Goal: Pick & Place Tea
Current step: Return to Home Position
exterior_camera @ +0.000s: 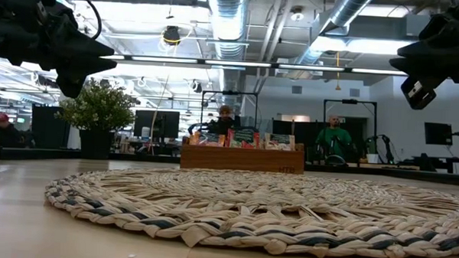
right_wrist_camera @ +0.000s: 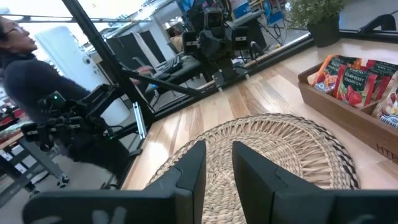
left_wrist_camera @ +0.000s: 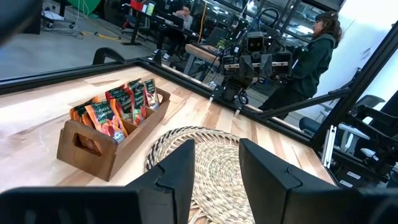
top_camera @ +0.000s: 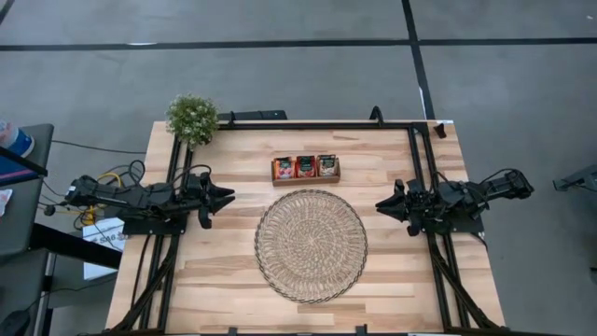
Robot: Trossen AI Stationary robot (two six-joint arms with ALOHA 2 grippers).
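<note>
I'm looking down on the desk (top_camera: 233, 280) and both arms are hanging above its side edges, well apart from each other. The left claw (top_camera: 229, 196) is hovering over the left side, pointing inward toward the woven mat (top_camera: 311, 245). Through its wrist camera I'm seeing the two dark fingers (left_wrist_camera: 180, 171) standing apart with nothing between them. The right claw (top_camera: 381, 204) is mirroring it over the right side. Its fingers (right_wrist_camera: 189, 168) are also parted, by a narrower gap, and they are gripping nothing. The tea sachets (top_camera: 306, 167) are all sitting in the wooden tray (top_camera: 306, 179), just behind the mat at the far middle of the desk. They are standing upright in every one of its three sections, mostly red-orange packets. From desk level I'm seeing them poking up above the tray's front wall. The mat is lying flat and bare in the centre. A potted plant (top_camera: 192, 118) is standing at the far left corner.
</note>
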